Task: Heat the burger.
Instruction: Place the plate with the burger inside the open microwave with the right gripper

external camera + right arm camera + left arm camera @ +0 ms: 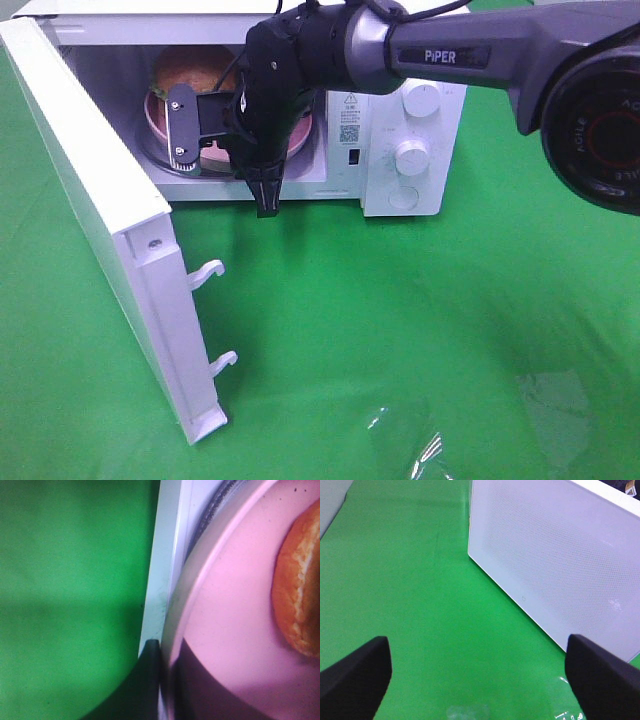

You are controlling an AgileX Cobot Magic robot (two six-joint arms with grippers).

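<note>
- Exterior high view, upper left: your right gripper [205,128] reaches into the microwave [410,150], jaws set close about the pink plate's [152,112] rim; clamped or not, you cannot tell.
- The burger [190,68] sits on that plate, inside the cavity.
- The door [90,200] stands swung wide, giving the arm room.
- Your left gripper [477,647] hangs spread wide, empty, over the green cloth [420,580] beside the door, likely posted to shut it.

Left pincer [477,641] wide apart.
</note>
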